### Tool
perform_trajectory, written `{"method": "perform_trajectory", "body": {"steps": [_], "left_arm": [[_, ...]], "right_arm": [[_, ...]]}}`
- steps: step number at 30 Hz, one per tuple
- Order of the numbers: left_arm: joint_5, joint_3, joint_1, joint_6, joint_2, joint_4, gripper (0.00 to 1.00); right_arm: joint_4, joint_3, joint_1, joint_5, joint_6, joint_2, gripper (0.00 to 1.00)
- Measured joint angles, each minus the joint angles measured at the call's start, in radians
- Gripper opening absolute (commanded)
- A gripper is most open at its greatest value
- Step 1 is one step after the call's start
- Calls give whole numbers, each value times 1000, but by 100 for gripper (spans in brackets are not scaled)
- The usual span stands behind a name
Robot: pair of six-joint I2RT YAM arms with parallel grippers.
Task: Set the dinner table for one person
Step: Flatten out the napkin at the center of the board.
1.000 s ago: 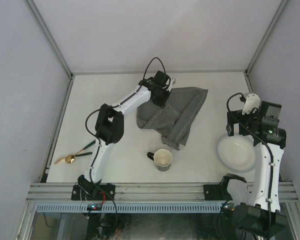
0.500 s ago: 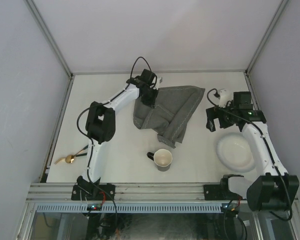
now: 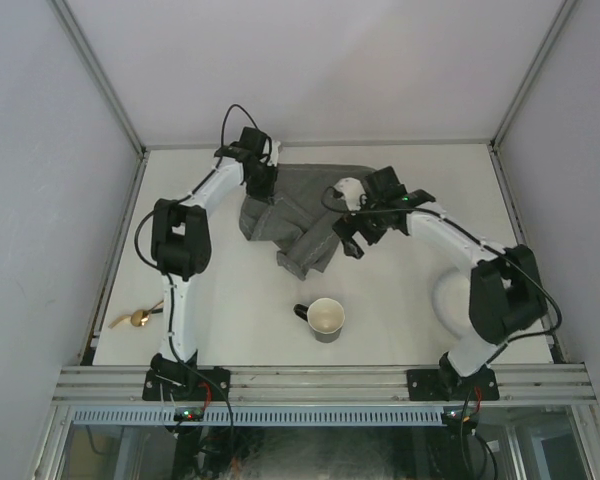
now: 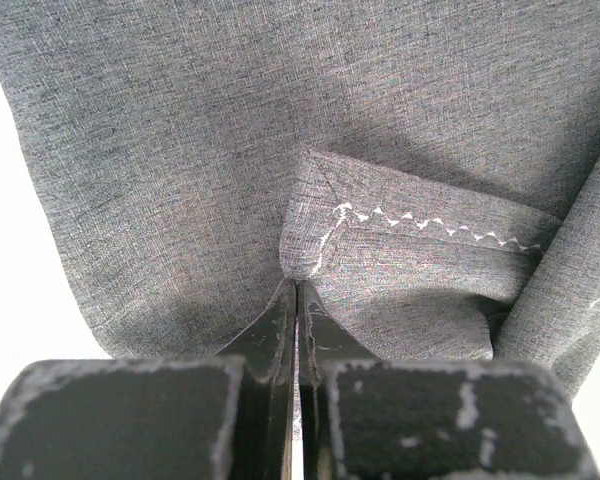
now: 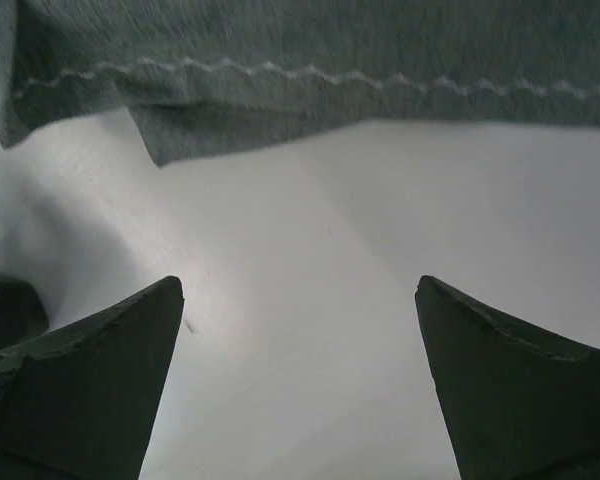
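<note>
The off-white tabletop (image 3: 230, 290) spans the whole cell floor. Near 6 o'clock stands a mug (image 3: 326, 318). At centre the right tool (image 5: 298, 288) gapes, released, just beside the crumpled grey mat (image 3: 305, 210). At 11 o'clock the left tool (image 4: 297, 292) pinches its fold.

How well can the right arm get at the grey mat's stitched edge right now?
Probably yes: the right claw is open just short of the stitched edge of the grey mat, only bare dinner table between. The left claw pinches the mat elsewhere, clear of it.
</note>
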Motion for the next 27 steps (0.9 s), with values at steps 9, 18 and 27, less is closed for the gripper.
{"method": "perform_trajectory", "body": {"steps": [9, 18, 27], "left_arm": [[11, 48, 51, 4, 8, -7, 0], [11, 55, 129, 4, 11, -5, 0], [16, 95, 175, 3, 44, 3, 0]], "right_arm": [[35, 406, 153, 5, 17, 359, 100], [-10, 597, 296, 7, 39, 460, 100], [-58, 573, 380, -5, 109, 456, 99]]}}
